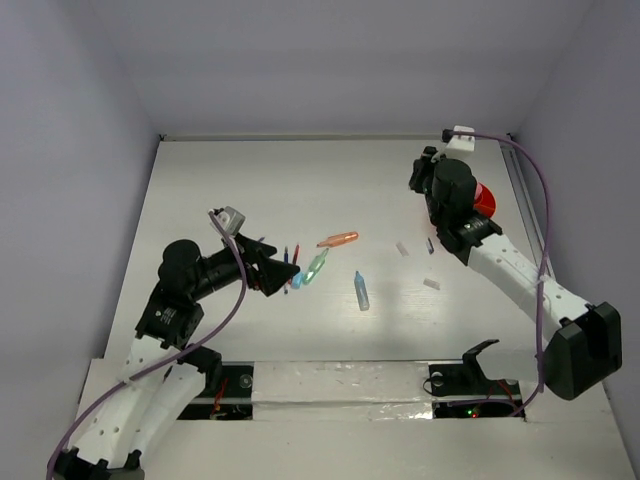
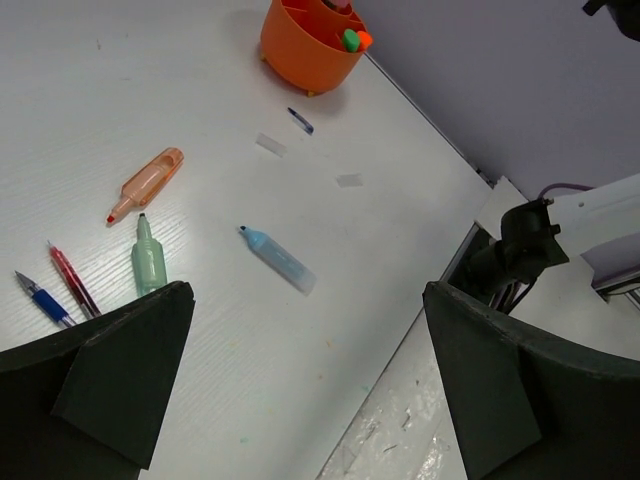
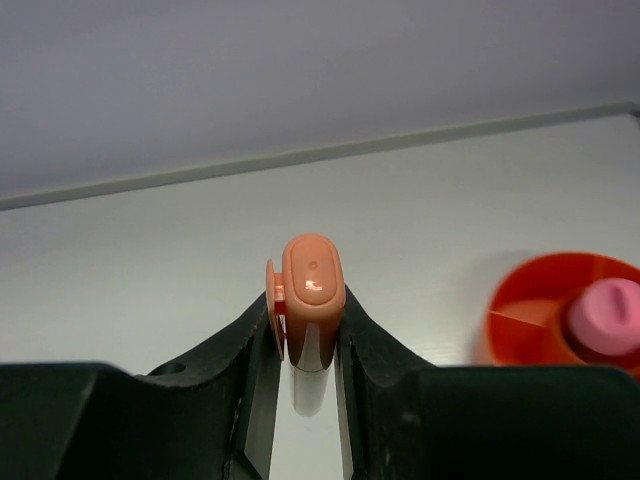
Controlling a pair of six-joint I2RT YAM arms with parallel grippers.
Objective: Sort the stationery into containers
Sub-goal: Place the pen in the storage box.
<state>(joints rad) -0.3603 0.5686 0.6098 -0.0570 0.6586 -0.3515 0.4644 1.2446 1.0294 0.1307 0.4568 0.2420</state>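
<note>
1. top view: the right hand (image 1: 425, 172) is up at the far right of the worktop (image 1: 230, 180), just beside the orange holder (image 1: 485, 198), which its arm partly hides. what it carries can't be made out here. the left hand (image 1: 278, 272) is held high at the left end of the loose stationery. the red pen (image 1: 296, 254) and blue pen (image 1: 287, 262) are down below its tips, then the green marker (image 1: 316, 266), the orange highlighter (image 1: 338, 239) and the light blue marker (image 1: 361, 290) further to its right. the left arm is clearly the nearer one to all of these.

2. left wrist view: the left hand (image 2: 308, 330) is spread wide with nothing between its fingers. the green marker (image 2: 148, 262) lies just ahead of the left finger, with its long axis pointing away from the hand. the red pen (image 2: 72, 280) and blue pen (image 2: 40, 300) lie beside it. the light blue marker (image 2: 278, 258) lies slanted across the gap. the orange holder (image 2: 305, 50) is well apart, at the far edge.

3. right wrist view: the right hand (image 3: 310, 345) is clamped on an orange-capped marker (image 3: 312, 285), cap end toward the camera. the orange holder (image 3: 530, 320) lies off to the right of it, not beneath, so i judge a sideways shift is needed before release.
</note>
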